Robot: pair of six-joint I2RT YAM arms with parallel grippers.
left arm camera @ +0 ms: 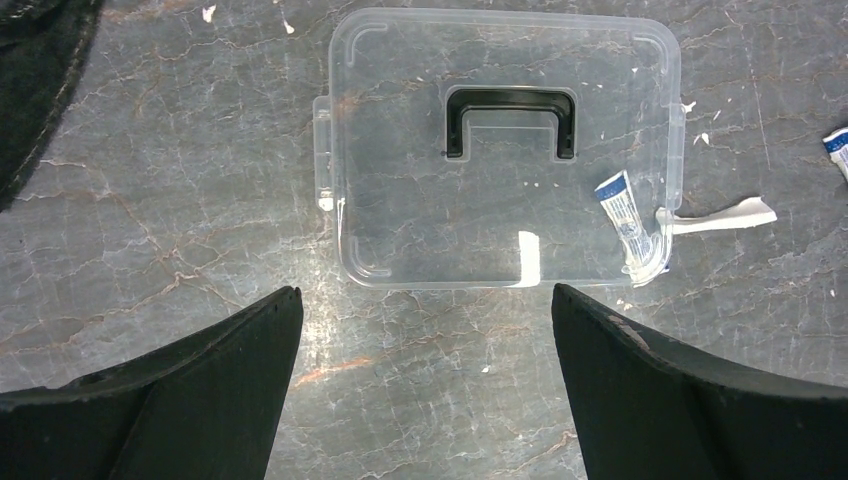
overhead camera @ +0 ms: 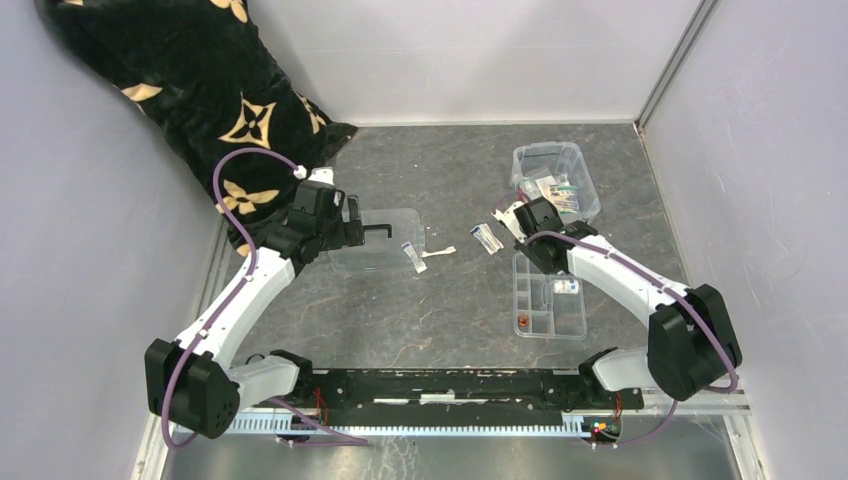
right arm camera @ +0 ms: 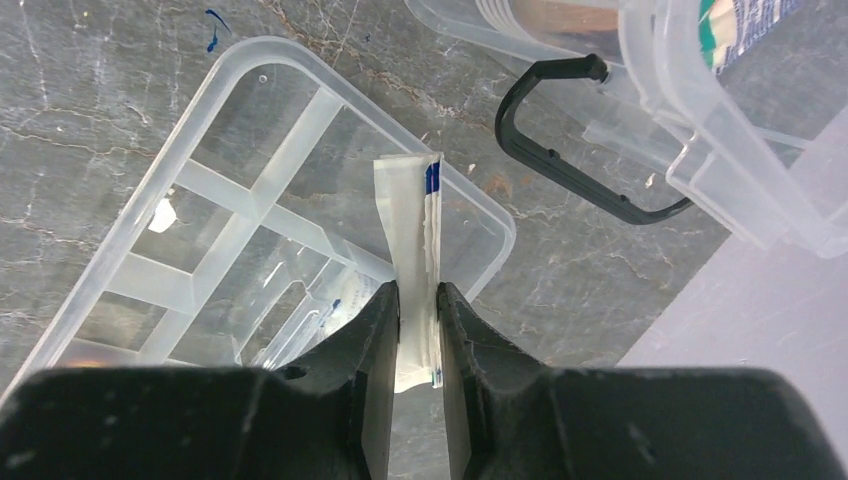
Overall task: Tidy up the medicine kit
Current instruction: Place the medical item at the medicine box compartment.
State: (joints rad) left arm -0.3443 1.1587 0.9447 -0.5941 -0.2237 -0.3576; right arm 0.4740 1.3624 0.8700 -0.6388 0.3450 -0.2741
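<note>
The medicine kit's clear box (overhead camera: 555,178) stands open at the back right with packets inside; its wall (right arm camera: 740,150) and a black side clip (right arm camera: 570,160) show in the right wrist view. Its flat clear lid (overhead camera: 385,240) with the black handle (left arm camera: 510,120) lies apart on the table, left of centre. My left gripper (overhead camera: 352,225) is open and empty, hovering at the lid's (left arm camera: 500,200) near edge, jaws wide (left arm camera: 425,300). My right gripper (right arm camera: 418,300) is shut on thin white packets with blue print (right arm camera: 410,220), held above the divided tray's corner and beside the box (overhead camera: 512,215).
A shallow clear divided tray (overhead camera: 548,295) lies front right with a small red item and a packet in it (right arm camera: 250,200). A blue-white sachet (left arm camera: 622,210) lies on the lid's corner, a white strip (left arm camera: 720,217) beside it. Another sachet (overhead camera: 487,237) lies mid-table. A black patterned cloth (overhead camera: 200,90) fills the back left.
</note>
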